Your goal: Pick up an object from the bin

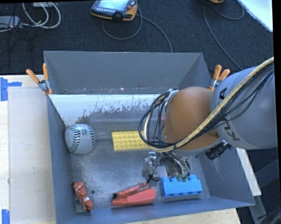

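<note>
Positions are read clockwise from the centre of the bin [125,72].

- 9 o'clock: a white baseball [80,138].
- 7 o'clock: a small orange-brown toy [82,196].
- Just off centre, toward 12 o'clock: a flat yellow studded plate [128,140].
- 6 o'clock: a red-orange wedge-shaped object [135,196].
- 5 o'clock: the gripper [168,170] hangs over the upper left edge of a blue toy brick [181,186]. It cannot be determined whether the gripper is released or clenched.

The brick is probably light, rigid plastic with smooth, slippery walls. Grasp it across the two long flat sides at mid-length, not by the studs.
</note>
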